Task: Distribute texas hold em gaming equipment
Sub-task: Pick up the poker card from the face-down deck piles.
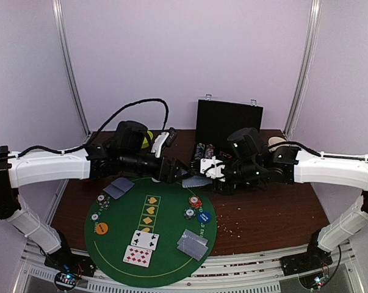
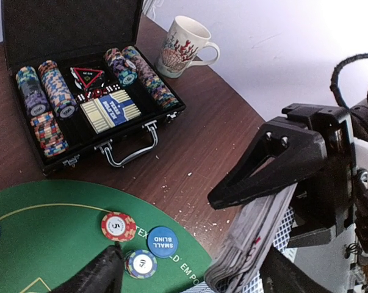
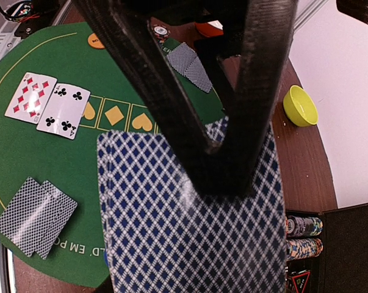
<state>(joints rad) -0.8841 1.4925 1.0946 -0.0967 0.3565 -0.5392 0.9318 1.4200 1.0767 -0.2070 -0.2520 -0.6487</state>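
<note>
The right gripper is clenched across a thick deck of grey-blue, diamond-backed playing cards. It holds the deck above the far edge of the round green felt mat, near the middle of the brown wooden tabletop. The left gripper stands released, jaws spread and empty, just beside the deck. Principal risk, in my judgement: the cards look thin, smooth and glossy, and only 2 narrow, hard black fingers pinch the stack. The layers could shear and spill if the left jaws catch more than 1 card or nudge the stack's edge. A fall would likely strike the round red-and-white chip and the flat blue SMALL BLIND disc below, scattering them. On the mat, 2 face-up cards lie toward the near edge, with a face-down pair at the near right edge. The black hard-shell case sits open at the tabletop's far edge, chips racked in rows.
</note>
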